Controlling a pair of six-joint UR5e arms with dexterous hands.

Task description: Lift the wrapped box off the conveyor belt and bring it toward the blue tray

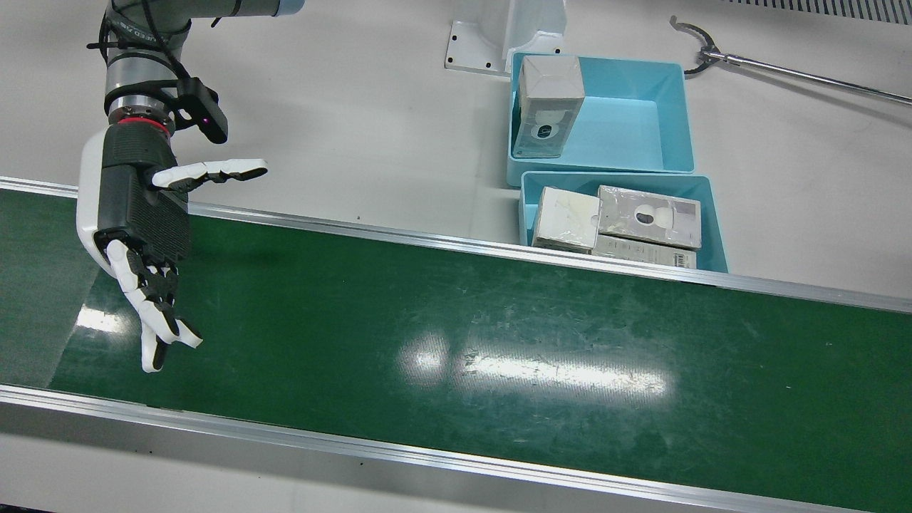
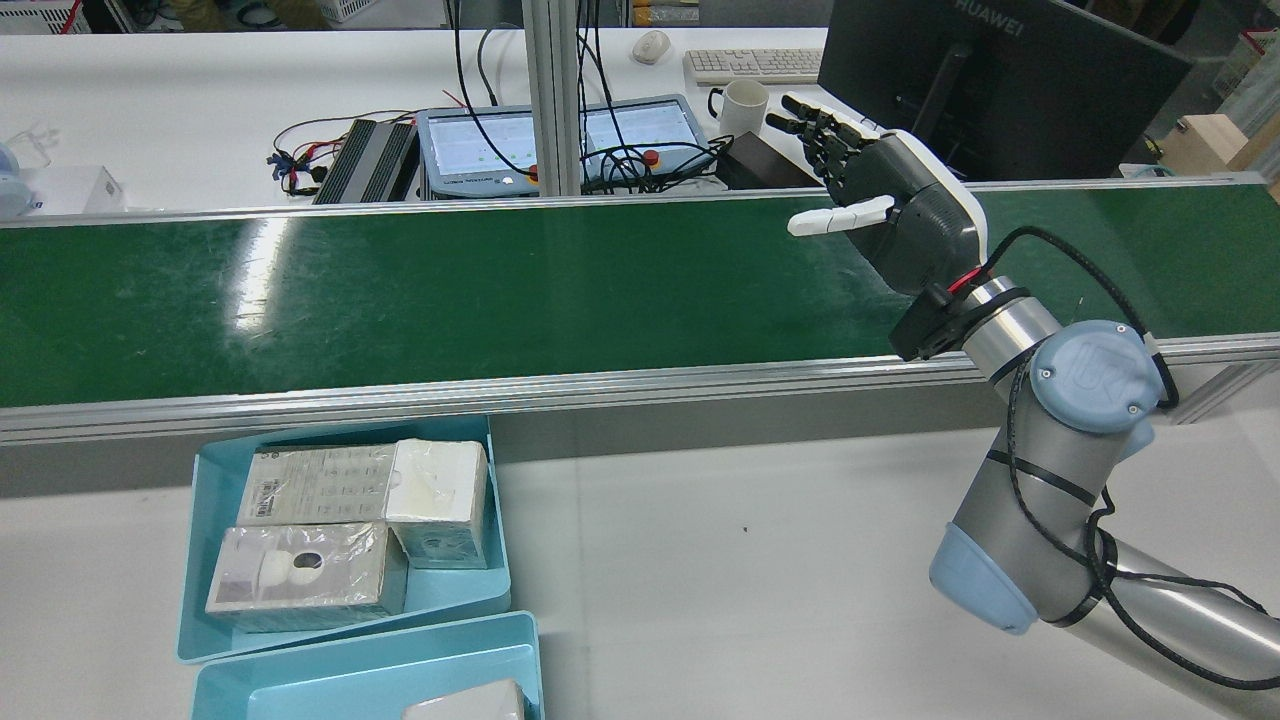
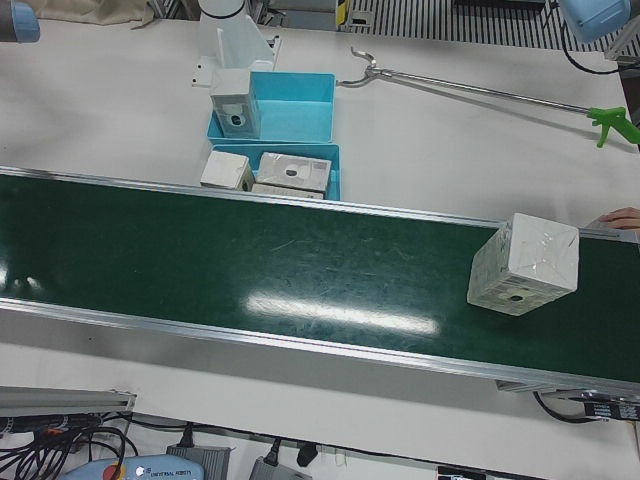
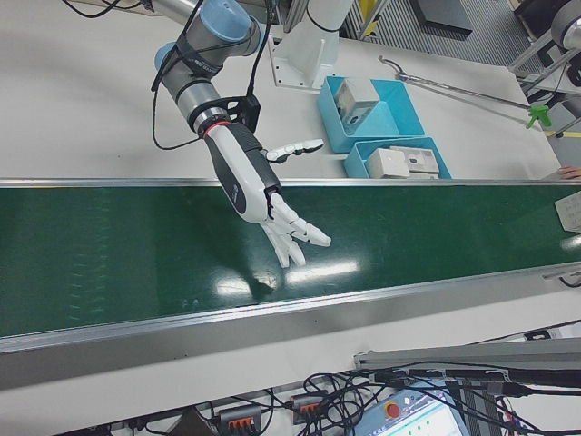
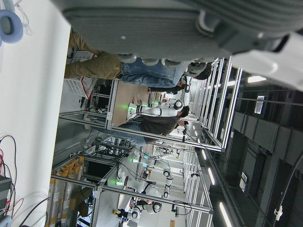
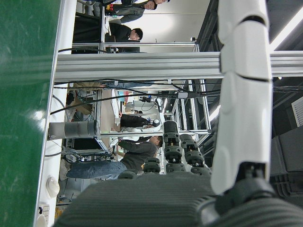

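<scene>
While robot hand (image 1: pixel 142 235) hovers splayed, glossy-wrapped cubic box (image 3: pixel 524 264) rides belt (image 3: pixel 250 270).
</scene>
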